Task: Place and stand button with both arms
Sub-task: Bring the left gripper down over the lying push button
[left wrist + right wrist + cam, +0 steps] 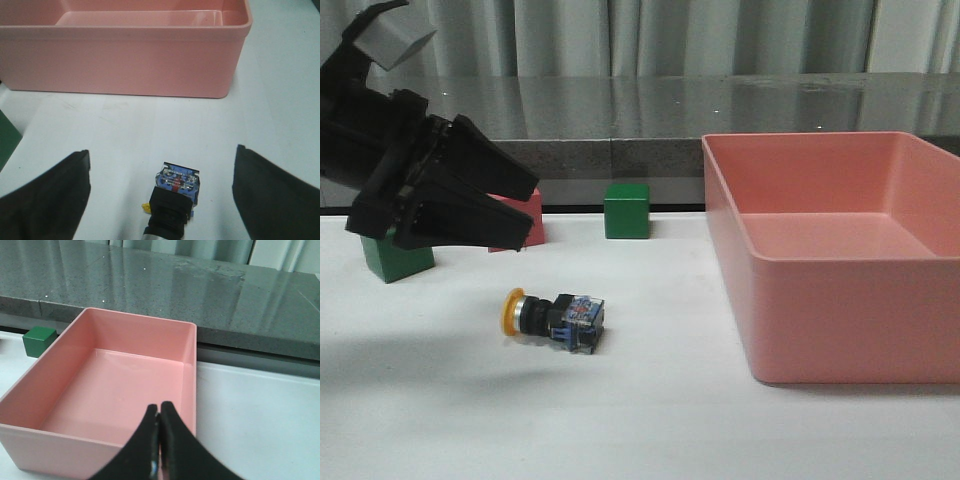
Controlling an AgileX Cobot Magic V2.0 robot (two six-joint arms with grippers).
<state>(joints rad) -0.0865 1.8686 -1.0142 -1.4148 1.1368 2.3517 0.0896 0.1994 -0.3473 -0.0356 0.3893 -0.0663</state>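
The button (556,318) lies on its side on the white table, yellow cap to the left and clear-blue base to the right. In the left wrist view the button (173,200) lies between the wide-apart fingers, touching neither. My left gripper (525,210) hangs open above and to the left of the button. The right arm does not show in the front view; in its wrist view the right gripper (159,408) is shut with nothing in it, above the near wall of the pink bin (115,400).
A large pink bin (840,330) fills the right side of the table. A green cube (626,210) stands at the back centre, a pink cube (520,222) and another green cube (395,258) sit behind my left gripper. A grey ledge runs along the back.
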